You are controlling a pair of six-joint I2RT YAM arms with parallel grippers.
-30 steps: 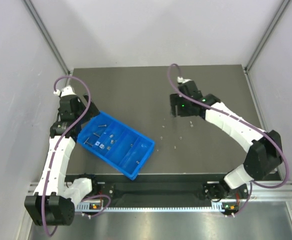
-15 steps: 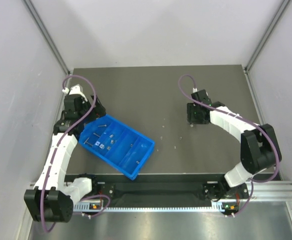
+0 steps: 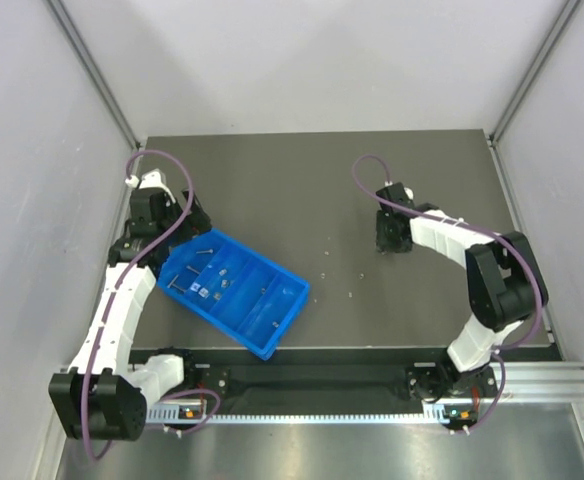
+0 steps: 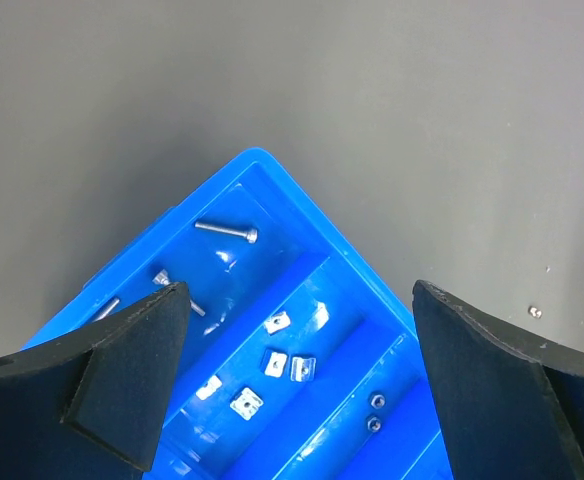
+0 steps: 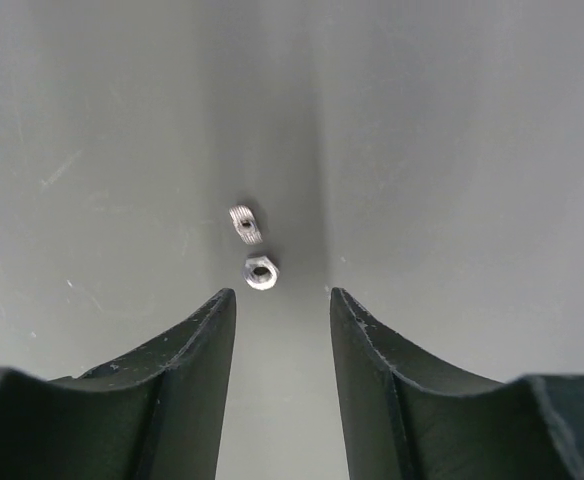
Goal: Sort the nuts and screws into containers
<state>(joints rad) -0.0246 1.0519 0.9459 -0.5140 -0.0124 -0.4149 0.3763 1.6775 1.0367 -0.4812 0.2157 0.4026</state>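
Observation:
The blue tray (image 3: 234, 290) lies at the left front, tilted on the dark table. In the left wrist view its compartments (image 4: 312, 290) hold a few screws, several square nuts (image 4: 275, 362) and two hex nuts (image 4: 375, 401). My left gripper (image 4: 299, 300) is open and empty above the tray's far corner (image 3: 184, 235). My right gripper (image 5: 282, 295) is open and low over the table right of centre (image 3: 387, 242). A hex nut (image 5: 261, 271) and a second nut (image 5: 244, 223) lie just beyond its fingertips, slightly left of the gap.
A few loose small parts lie on the table between the tray and the right gripper (image 3: 324, 270), (image 3: 359, 270), (image 3: 349, 293). One loose speck shows right of the tray (image 4: 535, 311). Grey walls and frame posts surround the table.
My right gripper has moved right and settled low over the two nuts. My left gripper has shifted slightly right, closer to the tray's far corner.

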